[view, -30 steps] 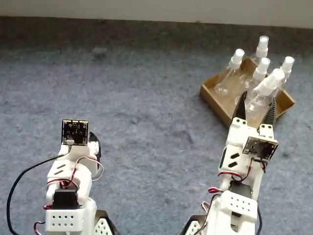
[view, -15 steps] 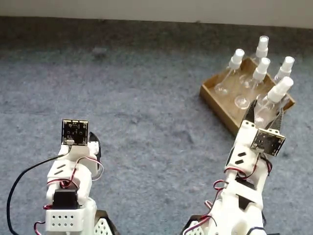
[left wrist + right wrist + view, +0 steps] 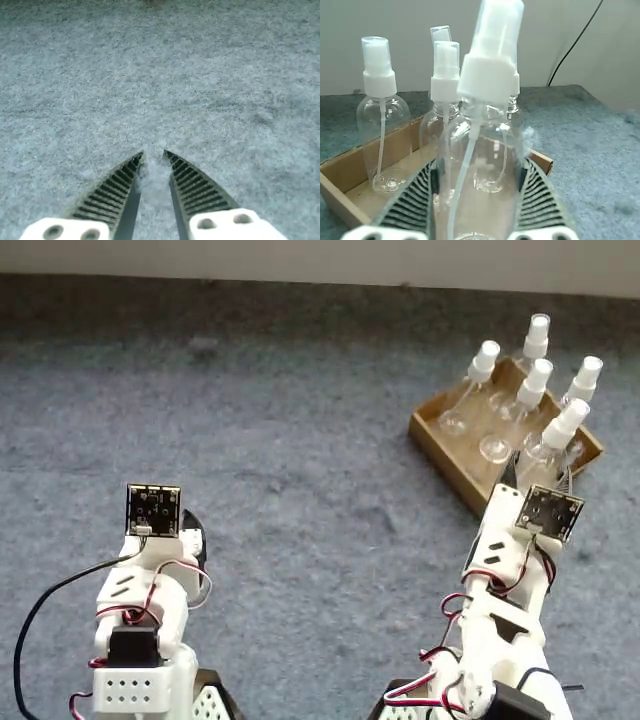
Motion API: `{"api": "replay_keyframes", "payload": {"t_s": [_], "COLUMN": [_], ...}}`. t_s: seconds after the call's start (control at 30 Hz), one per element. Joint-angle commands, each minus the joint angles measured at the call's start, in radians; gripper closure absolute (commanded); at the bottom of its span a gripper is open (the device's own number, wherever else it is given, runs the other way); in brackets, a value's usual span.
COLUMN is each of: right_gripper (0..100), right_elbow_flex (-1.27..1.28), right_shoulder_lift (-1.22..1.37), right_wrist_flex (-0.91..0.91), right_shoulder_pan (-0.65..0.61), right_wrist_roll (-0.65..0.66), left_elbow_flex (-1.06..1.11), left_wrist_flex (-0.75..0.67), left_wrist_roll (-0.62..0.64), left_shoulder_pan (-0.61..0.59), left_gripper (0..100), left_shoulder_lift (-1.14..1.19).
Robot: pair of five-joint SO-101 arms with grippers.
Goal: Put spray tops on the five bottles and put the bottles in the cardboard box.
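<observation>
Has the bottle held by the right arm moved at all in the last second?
Yes. The held bottle has shifted right in the high view, away from the middle bottle, towards the right corner of the cardboard box.

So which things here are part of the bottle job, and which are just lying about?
Job: four spray bottles standing in the cardboard box; a fifth spray bottle clamped in the right gripper.
Not the job: left gripper, idle over the grey carpet; black cable behind.

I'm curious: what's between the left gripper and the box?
Only bare carpet lies between the left gripper and the box, in the high view.
</observation>
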Motion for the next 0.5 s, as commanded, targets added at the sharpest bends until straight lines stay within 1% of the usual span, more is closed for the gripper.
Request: {"api": "replay_keyframes", "payload": {"t_s": [0.0,0.2,0.47], "right_gripper": [99.1,99.1,99.1], "right_elbow_flex": [-0.059,-0.056,-0.054], "right_shoulder_lift": [-0.001,-0.001,-0.005], "right_wrist_flex": [-0.041,-0.186,-0.191], "right_shoulder_pan": [-0.010,-0.013,-0.010], "right_wrist_roll": [-0.002,-0.002,-0.002], "left_elbow_flex": [0.019,0.019,0.019], "left_wrist_flex": [0.003,0.003,0.003], "left_wrist_roll": [-0.009,-0.009,-0.009], "left_shoulder_pan": [0.018,0.018,0.015], "left_gripper": [100,100,100], "left_shoulder_lift": [0.007,0.007,0.007]}}
